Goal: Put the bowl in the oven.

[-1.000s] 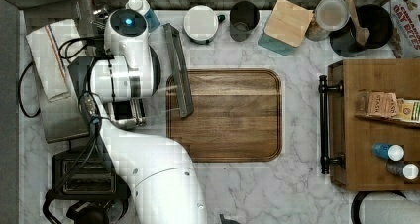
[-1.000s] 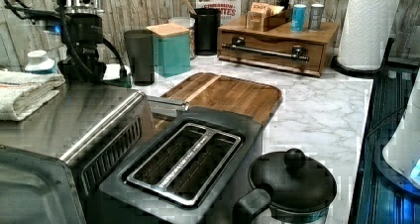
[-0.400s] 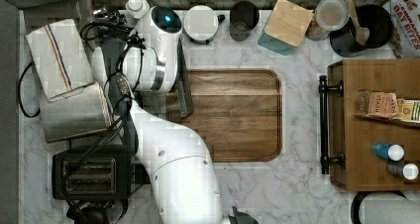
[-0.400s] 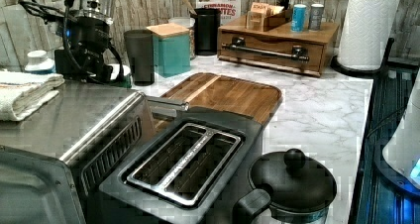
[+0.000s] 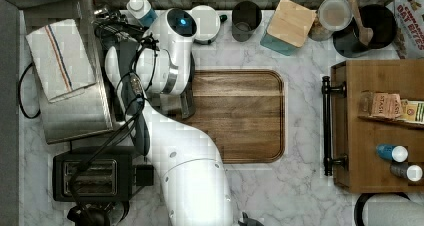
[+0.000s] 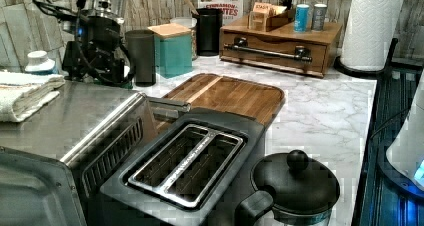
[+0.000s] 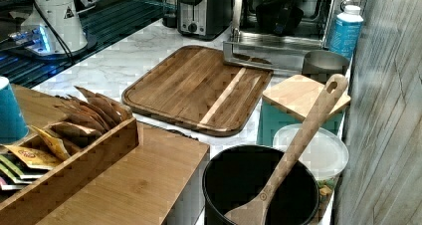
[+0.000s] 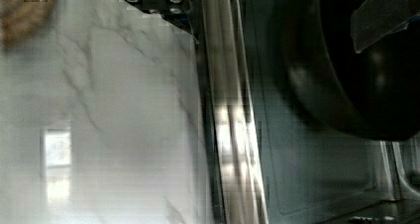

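The stainless-steel oven (image 5: 75, 106) stands at the top view's left, and its glass door (image 5: 184, 105) is dropped open onto the marble. In the wrist view the glossy black bowl (image 8: 356, 80) hangs close above that door (image 8: 302, 174), just past the steel bar handle (image 8: 225, 125). A grey finger (image 8: 384, 18) lies over the bowl's rim, so my gripper looks shut on it. In the right view my gripper (image 7: 281, 13) is a dark shape at the oven's mouth (image 7: 298, 31). The white wrist head (image 5: 170, 61) hides the bowl in the top view.
A wooden cutting board (image 5: 235, 116) lies just beyond the open door. A black toaster (image 5: 92, 176) sits beside the oven, and a folded towel (image 5: 62, 58) lies on top of it. A white-capped bottle (image 5: 140, 8), dark cup (image 5: 246, 18) and teal canister (image 5: 289, 26) line the wall.
The wrist head has swung toward the top view's right, from over the oven's top to above its open door.
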{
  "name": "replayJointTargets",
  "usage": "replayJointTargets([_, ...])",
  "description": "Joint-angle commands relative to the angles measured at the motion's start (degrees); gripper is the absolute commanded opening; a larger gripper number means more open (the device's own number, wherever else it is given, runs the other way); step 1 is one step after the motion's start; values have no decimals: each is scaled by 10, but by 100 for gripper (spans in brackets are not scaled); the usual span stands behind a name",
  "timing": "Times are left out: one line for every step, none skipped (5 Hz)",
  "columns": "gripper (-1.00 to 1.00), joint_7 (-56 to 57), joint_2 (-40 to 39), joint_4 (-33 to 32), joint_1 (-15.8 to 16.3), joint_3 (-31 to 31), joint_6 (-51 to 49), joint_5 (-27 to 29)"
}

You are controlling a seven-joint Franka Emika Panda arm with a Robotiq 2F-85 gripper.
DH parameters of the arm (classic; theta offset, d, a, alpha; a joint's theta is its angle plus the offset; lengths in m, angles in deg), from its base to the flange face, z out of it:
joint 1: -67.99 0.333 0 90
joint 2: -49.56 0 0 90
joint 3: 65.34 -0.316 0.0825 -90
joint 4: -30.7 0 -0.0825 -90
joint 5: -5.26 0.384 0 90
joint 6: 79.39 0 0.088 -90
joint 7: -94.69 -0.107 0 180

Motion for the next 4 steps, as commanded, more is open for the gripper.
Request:
replayJointTargets([100,54,127,-75,-91,17,27,64])
replayJointTargets([100,44,144,-98,-91,20,47,66])
replayJointTargets([100,36,162,-120,-100,9,66,88])
replayJointTargets([100,36,163,-120,-100,10,66,88])
